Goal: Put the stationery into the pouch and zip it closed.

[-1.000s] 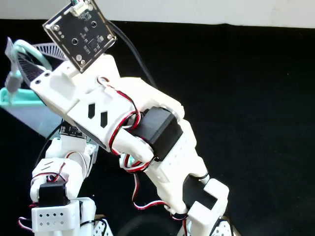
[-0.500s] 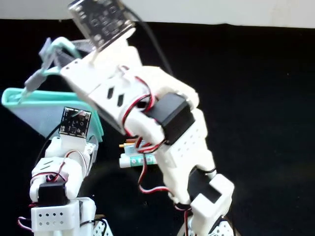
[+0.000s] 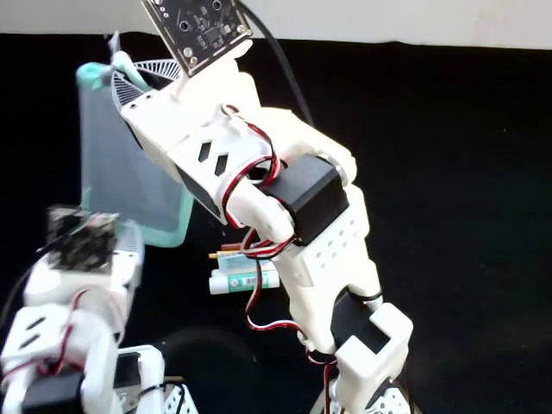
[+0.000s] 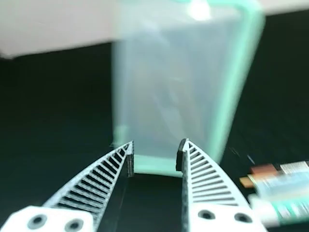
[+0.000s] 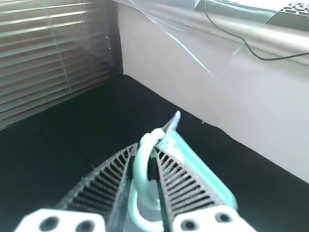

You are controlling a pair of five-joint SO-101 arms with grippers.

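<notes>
The pouch is translucent with a teal edge and hangs upright above the black table at the far left. My right gripper is shut on the pouch's teal loop and holds it up from the top corner. My left gripper is open just in front of the pouch's lower edge, with nothing between its fingers. The stationery, a white and green tube with pens beside it, lies on the table under the right arm. It also shows beside the left gripper.
The right arm stretches across the middle of the table. The left arm stands at the near left. A white wall runs along the table's far edge. The black tabletop lies bare on the right.
The right gripper has swung the pouch from hanging slanted to hanging upright. The left arm has drawn back toward the near left. The stationery has come into sight.
</notes>
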